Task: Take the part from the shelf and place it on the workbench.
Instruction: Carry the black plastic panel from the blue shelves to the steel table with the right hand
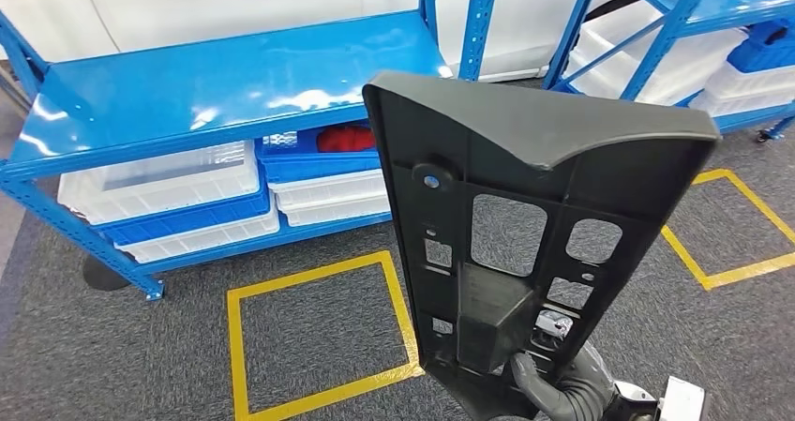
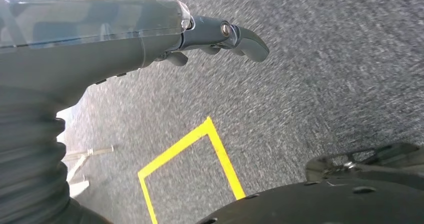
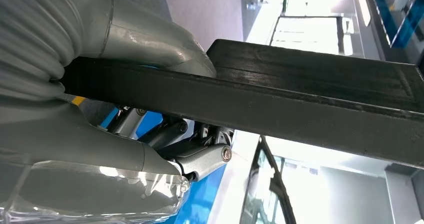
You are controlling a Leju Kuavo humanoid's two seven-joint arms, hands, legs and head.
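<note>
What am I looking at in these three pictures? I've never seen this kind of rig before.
This is a humanoid robot seen through its own cameras. The head view looks forward and down: the right robot hand holds up a large dark plastic part by its lower end, in front of a blue shelf with white and blue bins underneath. Yellow tape squares mark the grey carpet. The right wrist view sits just behind that hand, showing the part's edge gripped close up. The left wrist view shows the left robot hand holding nothing, hanging over the carpet.
</note>
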